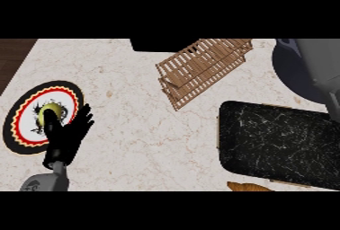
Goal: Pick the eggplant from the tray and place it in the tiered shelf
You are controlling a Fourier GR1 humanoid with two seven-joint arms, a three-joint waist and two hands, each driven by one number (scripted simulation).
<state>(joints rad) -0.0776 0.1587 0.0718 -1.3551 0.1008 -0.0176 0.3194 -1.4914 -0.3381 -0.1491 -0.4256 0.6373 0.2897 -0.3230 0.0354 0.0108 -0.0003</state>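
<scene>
A pale marble worktop point(146, 130) carries everything. At its left edge the left hand point(69, 132) rests with fingers straight and relaxed, holding nothing, fingertips on a patterned plate point(20, 128) beside a yellow-green ball point(51, 111). The right hand is out of view. Outward lie the wooden tiered shelf point(203, 67) at the far edge and the dark tray point(279, 143) at the right – no eggplant shows on either, so I cannot judge progress

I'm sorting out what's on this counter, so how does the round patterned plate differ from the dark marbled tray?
The round plate with a black rim and red and yellow zigzag ring lies at the counter's left; the black rectangular tray with white marbling lies at the right. The plate is smaller, the tray much larger. The plate holds a yellow-green ball; the tray's visible surface shows nothing on it. Both lie flat on the counter.
</scene>
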